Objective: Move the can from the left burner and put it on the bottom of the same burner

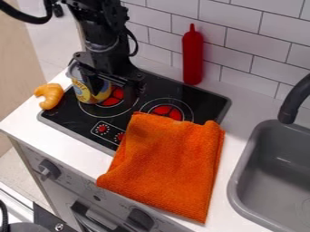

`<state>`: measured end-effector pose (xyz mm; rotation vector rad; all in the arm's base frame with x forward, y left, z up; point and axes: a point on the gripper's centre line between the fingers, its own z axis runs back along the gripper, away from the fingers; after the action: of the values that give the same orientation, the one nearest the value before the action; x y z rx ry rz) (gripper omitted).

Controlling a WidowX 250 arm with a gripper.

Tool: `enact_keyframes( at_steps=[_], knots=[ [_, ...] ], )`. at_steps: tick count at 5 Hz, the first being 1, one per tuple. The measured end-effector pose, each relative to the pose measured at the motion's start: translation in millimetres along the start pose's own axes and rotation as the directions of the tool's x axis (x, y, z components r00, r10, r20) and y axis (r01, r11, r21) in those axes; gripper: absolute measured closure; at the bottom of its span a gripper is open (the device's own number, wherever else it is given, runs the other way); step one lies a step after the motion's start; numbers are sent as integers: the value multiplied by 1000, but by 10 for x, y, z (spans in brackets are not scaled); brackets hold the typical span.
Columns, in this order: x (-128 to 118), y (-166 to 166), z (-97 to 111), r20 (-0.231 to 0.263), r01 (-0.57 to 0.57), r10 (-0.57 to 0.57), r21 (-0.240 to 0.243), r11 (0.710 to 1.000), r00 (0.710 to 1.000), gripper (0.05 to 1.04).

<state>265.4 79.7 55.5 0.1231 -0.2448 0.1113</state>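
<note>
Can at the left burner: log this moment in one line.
can: at left burner | gripper: at can, grasp unclear | orange towel: partly over stove | croissant: beside stove

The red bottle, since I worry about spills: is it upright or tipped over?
Upright: the red bottle stands at the back edge of the stovetop, its wide end down and its narrow tip pointing up.

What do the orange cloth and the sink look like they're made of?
The cloth looks like soft, matte microfiber or terry, judging by its fine nubbly weave. The sink appears to be smooth gray plastic, perhaps painted metal; its even color and dull sheen leave that open.
</note>
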Motion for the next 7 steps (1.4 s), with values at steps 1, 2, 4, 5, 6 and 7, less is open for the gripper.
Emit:
enact_keyframes(
  at_steps=[1,2,4,5,6,7],
  knots=[
    [-38,-11,-51,-20,-1,1,-4,1000,1000,83],
    [88,40,-79,31,-23,23,-4,1000,999,83],
    [347,173,17,144,-39,45,-45,998,989,83],
    [516,390,87,241,-80,88,-43,996,967,83],
    [681,663,41,262,-151,151,-20,988,953,83],
    [801,884,-77,279,-209,194,25,978,940,83]
  ],
)
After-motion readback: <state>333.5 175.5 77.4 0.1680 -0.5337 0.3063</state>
